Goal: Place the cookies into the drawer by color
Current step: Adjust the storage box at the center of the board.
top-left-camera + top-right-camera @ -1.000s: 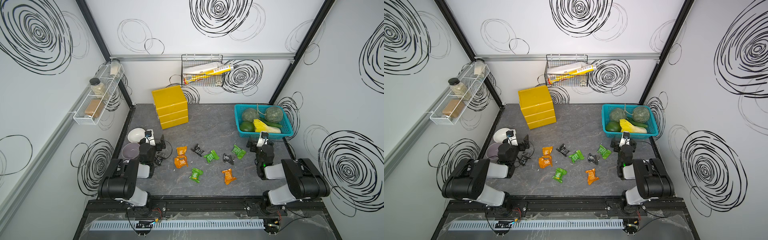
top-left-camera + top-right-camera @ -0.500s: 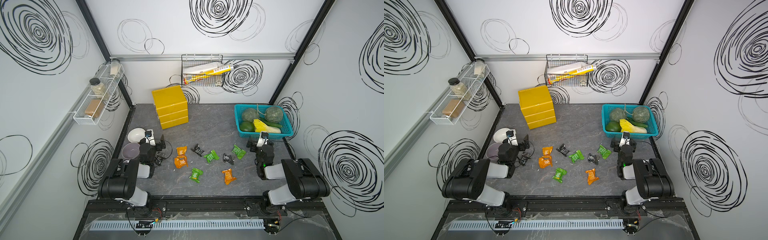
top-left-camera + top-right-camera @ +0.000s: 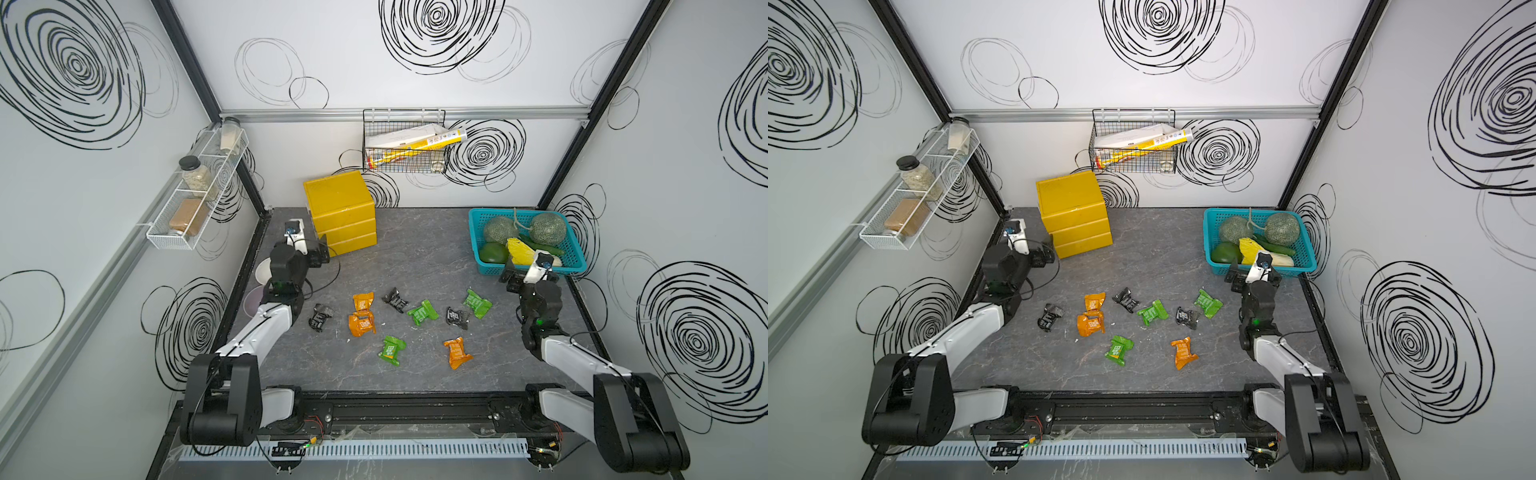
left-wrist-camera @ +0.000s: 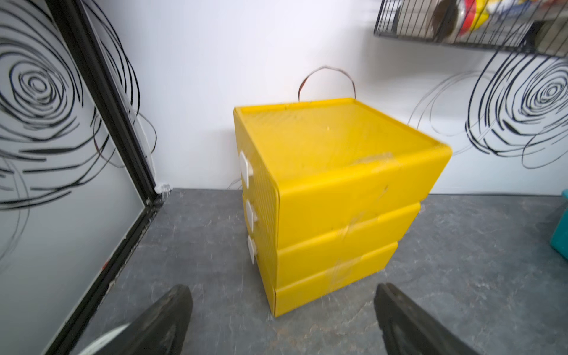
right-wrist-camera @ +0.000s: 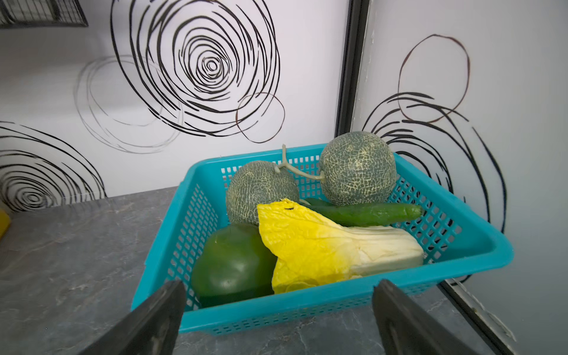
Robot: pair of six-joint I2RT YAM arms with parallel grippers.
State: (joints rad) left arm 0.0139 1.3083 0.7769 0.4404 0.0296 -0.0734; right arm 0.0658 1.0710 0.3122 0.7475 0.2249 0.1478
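Facing the drawer [image 4: 338, 209] — the left gripper [image 4: 282, 286], jaws wide apart, empty.

both top views look steeply down from high above the near edge, taking in the whole grey table [image 3: 415, 257] and three walls [image 3: 374, 62], nearly the same scene. the left wrist view sits low and close, facing the yellow drawers [image 4: 338, 196], left of centre in the top views. the right wrist view, equally low, faces the teal basket [image 5: 338, 310] at their right.
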